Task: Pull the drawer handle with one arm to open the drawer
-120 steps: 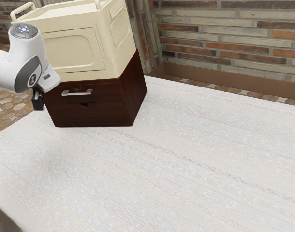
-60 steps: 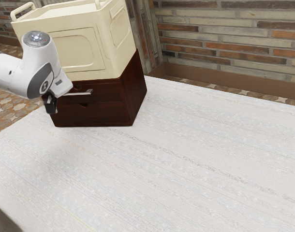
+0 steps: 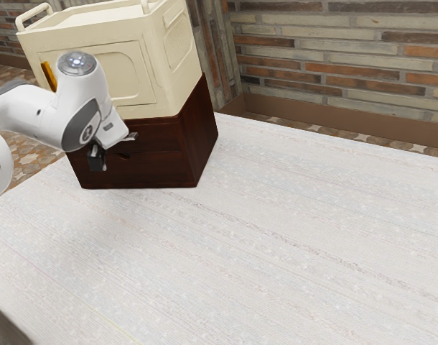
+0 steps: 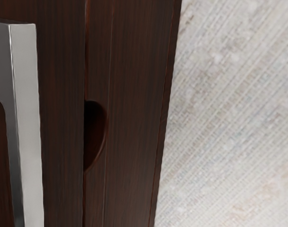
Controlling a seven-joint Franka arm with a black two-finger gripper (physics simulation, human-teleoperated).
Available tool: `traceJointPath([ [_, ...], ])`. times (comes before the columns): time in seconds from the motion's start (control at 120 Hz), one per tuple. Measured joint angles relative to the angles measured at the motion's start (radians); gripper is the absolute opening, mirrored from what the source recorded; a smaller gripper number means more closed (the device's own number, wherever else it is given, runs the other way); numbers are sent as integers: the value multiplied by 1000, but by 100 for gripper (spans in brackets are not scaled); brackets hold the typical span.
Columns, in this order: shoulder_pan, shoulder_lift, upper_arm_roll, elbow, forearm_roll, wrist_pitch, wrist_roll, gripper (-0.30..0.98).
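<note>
Near the cabinet, the claw [image 3: 97, 159], apart or together I cannot tell, has the silver handle [image 3: 132, 136] at the exterior view's two o'clock.

Chest [image 3: 202, 133]: we see one
Drawers [image 3: 158, 169]: we count two
Silver handle [image 4: 29, 123]: one
Cream box [image 3: 129, 68]: one
Table [image 3: 240, 244]: one
Arm [image 3: 81, 100]: one

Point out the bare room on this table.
The white tabletop lies bare in front of the dark drawer unit and beside it, toward the brick wall. Crowded: the unit's front, where my gripper is near the handle, and its top, under the cream crate.
</note>
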Motion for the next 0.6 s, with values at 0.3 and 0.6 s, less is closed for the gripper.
traceJointPath([
  [0.3,-3,-26,-16,-25,-14,2,2,64],
  [0.6,-3,-111,-14,-130,-16,-5,5,68],
])
